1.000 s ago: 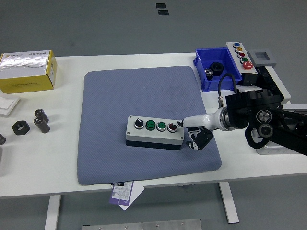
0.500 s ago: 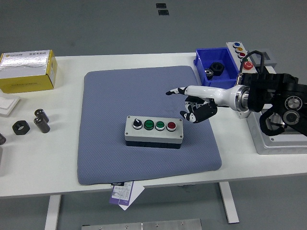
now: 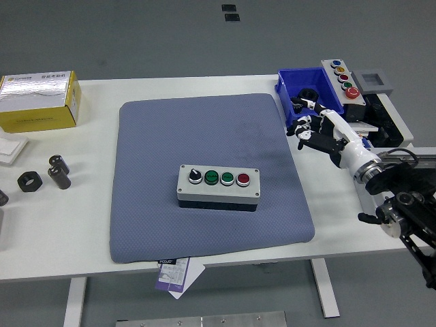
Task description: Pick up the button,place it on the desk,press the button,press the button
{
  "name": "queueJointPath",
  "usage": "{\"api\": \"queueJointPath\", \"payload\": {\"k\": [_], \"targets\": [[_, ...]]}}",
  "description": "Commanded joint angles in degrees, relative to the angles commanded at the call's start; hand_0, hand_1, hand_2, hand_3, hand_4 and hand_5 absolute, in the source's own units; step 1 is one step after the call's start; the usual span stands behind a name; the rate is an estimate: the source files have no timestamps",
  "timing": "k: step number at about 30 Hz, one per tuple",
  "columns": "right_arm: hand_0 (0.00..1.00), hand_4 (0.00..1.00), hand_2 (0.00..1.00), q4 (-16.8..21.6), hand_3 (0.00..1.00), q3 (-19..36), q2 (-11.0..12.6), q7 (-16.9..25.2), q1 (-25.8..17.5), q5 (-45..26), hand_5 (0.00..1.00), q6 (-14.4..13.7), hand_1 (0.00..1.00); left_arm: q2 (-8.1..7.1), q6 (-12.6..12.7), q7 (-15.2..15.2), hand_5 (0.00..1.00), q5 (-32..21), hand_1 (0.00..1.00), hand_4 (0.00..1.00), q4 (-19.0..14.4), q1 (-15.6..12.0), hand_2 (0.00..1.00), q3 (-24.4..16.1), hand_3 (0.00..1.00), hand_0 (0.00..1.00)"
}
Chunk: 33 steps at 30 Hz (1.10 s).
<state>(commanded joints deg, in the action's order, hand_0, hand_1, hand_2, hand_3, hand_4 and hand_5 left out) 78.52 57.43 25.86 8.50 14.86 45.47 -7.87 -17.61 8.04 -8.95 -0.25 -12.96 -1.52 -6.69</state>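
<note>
Blue bin (image 3: 289,87) at the far right of the surface (image 3: 95,225) holds a black gear-like part (image 3: 308,95). Button box (image 3: 219,187) sits on the grey mat (image 3: 204,143), near its front, four controls up: black knob, two green, one red.

Vs 0.5 s ago: right robot hand (image 3: 308,122) has pulled back off the mat to the right; it was over the mat just behind the box, index pointing left. Box unmoved.

Now the hand is off the mat's right edge, in front of the bin, fingers loosely spread, holding nothing, well apart from the box. Left arm out of view.
</note>
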Motion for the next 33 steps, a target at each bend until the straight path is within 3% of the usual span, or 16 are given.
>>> {"api": "queueJointPath", "payload": {"k": [2,3,8,9,14,15,20,21,33], "targets": [[0.484,0.617,0.647,-0.7,0.725,0.3,-0.4,3.1,-1.7,-2.6,0.178,-0.1,0.621,-0.01,0.0,0.0,0.166,0.4,0.511,0.716,0.0,0.2,0.504,-0.3,0.638,0.628],[0.587,0.715,0.657,-0.9,0.666,0.5,-0.5,5.0,-2.3,-4.3,0.368,0.1,0.653,-0.04,0.0,0.1,0.168,0.6,0.511,0.717,0.0,0.3,0.505,-0.4,0.639,0.628],[0.587,0.715,0.657,-1.5,0.666,1.0,-0.5,11.0,-3.0,-8.8,0.368,1.1,0.653,-0.08,0.0,0.1,0.168,0.7,0.511,0.717,0.0,0.6,0.505,-0.5,0.639,0.628],[0.732,0.867,0.731,-1.6,0.683,1.1,-0.5,12.0,-3.2,-9.3,0.643,1.2,0.720,-0.05,0.0,0.1,0.168,0.7,0.512,0.718,0.0,0.6,0.507,-0.5,0.639,0.629],[0.732,0.867,0.731,-2.1,0.683,2.1,-0.6,14.6,-3.6,-11.1,0.643,1.6,0.720,-0.02,0.0,0.1,0.168,0.5,0.512,0.718,0.1,0.6,0.507,-0.4,0.639,0.629],[0.820,0.955,0.773,-2.2,0.746,2.2,-0.6,14.8,-3.6,-11.3,0.887,1.7,0.758,-0.03,0.0,0.1,0.168,0.5,0.512,0.718,0.1,0.6,0.507,-0.4,0.640,0.628],[0.820,0.955,0.773,-2.7,0.746,2.6,-0.7,15.5,-3.7,-12.3,0.887,1.8,0.758,-0.03,0.0,0.2,0.168,0.7,0.512,0.718,0.0,0.8,0.507,-0.7,0.640,0.628],[0.838,0.977,0.778,-2.9,0.747,2.6,-0.7,15.6,-3.7,-12.6,0.998,1.8,0.761,-0.03,0.0,0.2,0.169,0.7,0.512,0.718,0.0,0.8,0.507,-0.7,0.640,0.628],[0.829,0.983,0.766,-7.0,0.731,3.3,-1.1,16.9,-4.0,-20.7,0.998,3.6,0.752,-0.04,0.0,0.2,0.170,0.7,0.511,0.718,0.1,0.9,0.510,-0.8,0.642,0.628]]}}
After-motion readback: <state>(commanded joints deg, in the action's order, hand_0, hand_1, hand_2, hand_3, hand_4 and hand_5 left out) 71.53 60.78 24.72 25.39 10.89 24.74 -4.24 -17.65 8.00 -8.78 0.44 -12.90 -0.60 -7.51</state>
